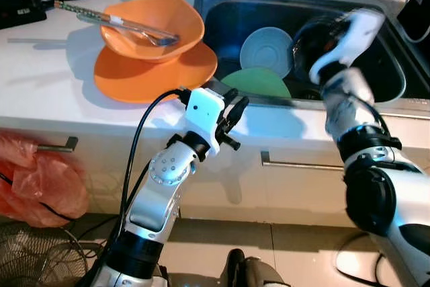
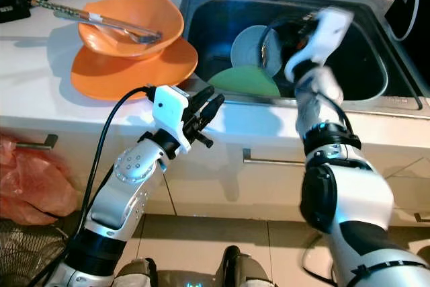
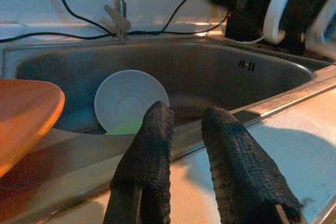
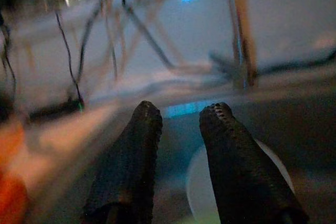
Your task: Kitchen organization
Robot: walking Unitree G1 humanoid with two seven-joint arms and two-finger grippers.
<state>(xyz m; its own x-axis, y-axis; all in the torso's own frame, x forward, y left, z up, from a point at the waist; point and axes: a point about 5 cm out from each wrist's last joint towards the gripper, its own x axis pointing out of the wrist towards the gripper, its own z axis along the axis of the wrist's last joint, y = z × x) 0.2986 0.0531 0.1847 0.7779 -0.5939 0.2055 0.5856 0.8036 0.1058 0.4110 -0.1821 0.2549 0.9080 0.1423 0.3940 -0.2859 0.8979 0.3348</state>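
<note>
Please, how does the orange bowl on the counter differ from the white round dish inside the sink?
The orange bowl sits upright on the white counter, stacked on an orange plate; the white round dish leans on edge inside the steel sink, underside showing, behind a green plate. The orange bowl holds a metal fork and patterned chopsticks; the white dish holds nothing. The orange bowl looks wider. Both are rounded tableware.

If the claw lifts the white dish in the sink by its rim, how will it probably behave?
The white dish looks rigid and glazed, so probably slippery and breakable. It leans on edge against the green plate, so a push may tip it flat or make it slide. The right claw hangs open above it.
</note>
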